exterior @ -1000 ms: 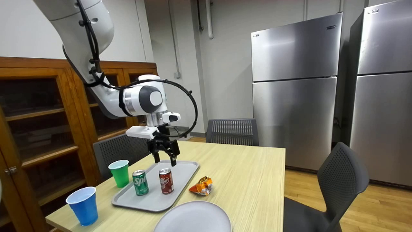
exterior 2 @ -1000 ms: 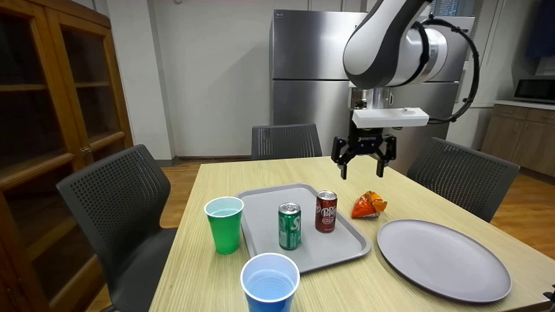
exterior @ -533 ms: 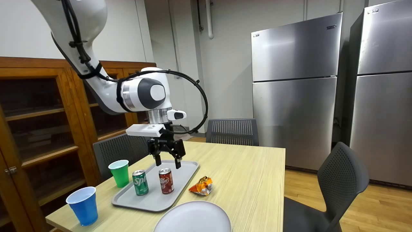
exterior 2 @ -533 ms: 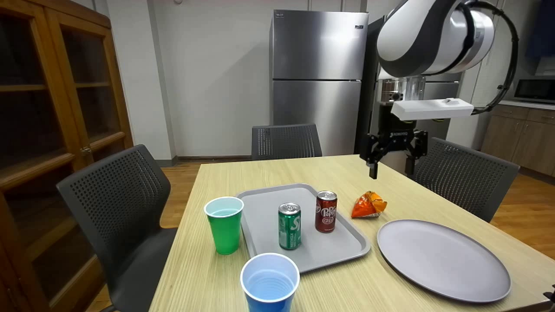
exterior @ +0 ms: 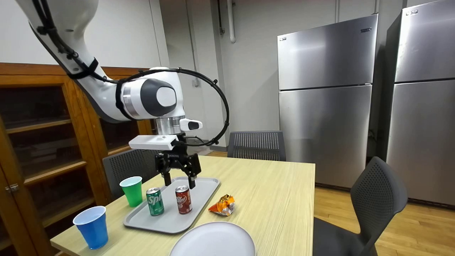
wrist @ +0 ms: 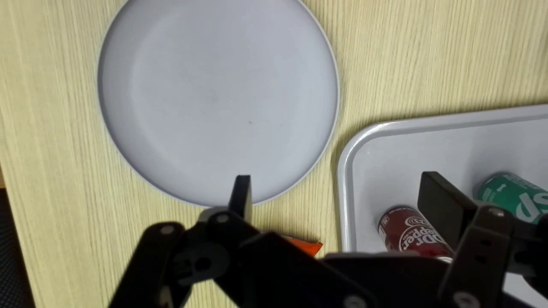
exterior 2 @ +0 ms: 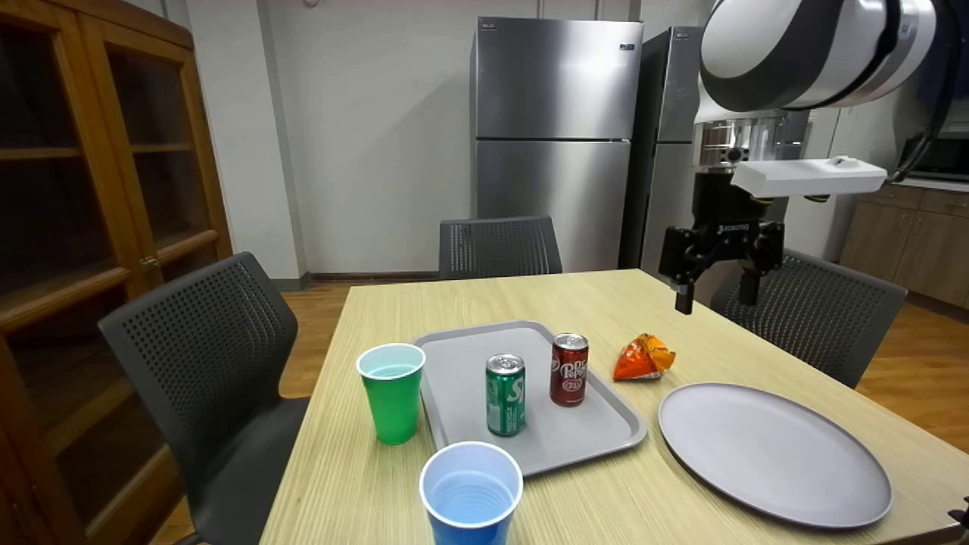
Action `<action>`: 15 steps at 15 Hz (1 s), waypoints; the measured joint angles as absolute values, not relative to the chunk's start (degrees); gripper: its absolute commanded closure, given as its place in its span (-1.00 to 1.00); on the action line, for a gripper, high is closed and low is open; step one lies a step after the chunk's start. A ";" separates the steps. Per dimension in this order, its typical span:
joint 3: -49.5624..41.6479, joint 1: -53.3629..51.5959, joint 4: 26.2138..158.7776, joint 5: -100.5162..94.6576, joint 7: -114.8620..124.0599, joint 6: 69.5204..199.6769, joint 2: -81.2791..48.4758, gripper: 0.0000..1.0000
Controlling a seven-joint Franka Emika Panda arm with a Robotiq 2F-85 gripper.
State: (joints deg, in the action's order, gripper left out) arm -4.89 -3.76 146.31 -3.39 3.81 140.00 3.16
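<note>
Gripper [exterior 2: 716,300], spread wide, empty: just shifted toward 3 o'clock in an exterior view; nothing collected.
Orange snack bag [exterior 2: 644,358], at gripper's 8 o'clock, untouched; grey plate [exterior 2: 775,454], 5 o'clock.

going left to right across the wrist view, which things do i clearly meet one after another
Round pale grey plate → dark red metal Dr Pepper can → green metal soda can.

A crumpled orange snack bag [exterior 2: 642,359] lies beside the gray tray [exterior 2: 463,393], on which a maroon Dr Pepper can [exterior 2: 569,372] stands upright.
</note>
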 measured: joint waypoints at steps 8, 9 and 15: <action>-4.87 -3.72 147.98 -3.39 3.81 139.71 5.10 -1.00; -4.87 -3.72 147.99 -3.39 3.81 139.71 5.11 -1.00; -4.87 -3.70 148.01 -3.39 3.81 139.70 5.11 -1.00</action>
State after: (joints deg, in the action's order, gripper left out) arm -4.87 -3.70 148.01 -3.39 3.81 139.70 5.11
